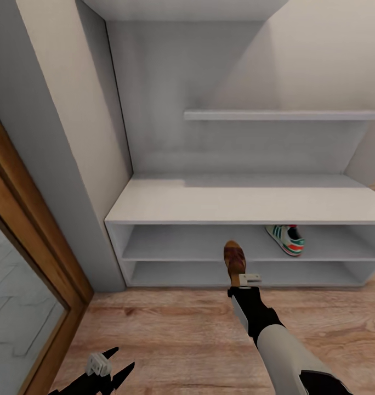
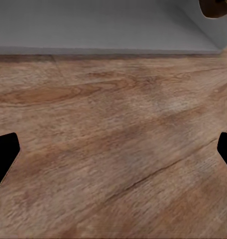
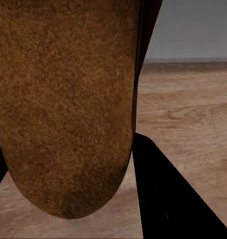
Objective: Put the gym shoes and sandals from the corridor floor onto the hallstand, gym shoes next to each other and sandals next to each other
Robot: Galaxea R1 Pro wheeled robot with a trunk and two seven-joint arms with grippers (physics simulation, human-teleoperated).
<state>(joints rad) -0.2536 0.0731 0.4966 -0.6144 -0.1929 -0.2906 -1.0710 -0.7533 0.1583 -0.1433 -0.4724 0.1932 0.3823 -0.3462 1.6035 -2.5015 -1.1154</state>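
Sandal [image 1: 233, 260] gripped in your right gripper [image 1: 243, 280] neared the hallstand [image 1: 209, 200], where you needed level entry; left gripper [image 1: 108, 370] hung wide.

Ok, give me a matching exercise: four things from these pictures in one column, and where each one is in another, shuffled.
Things:
1. gym shoe
2. sandal
3. left pincer
4. floating shelf

Places or states:
A. held in the right pincer
B. on the hallstand's upper open shelf level
C. on the wall above the bench
D. open, over the corridor floor

Pairs: 1-B, 2-A, 3-D, 4-C
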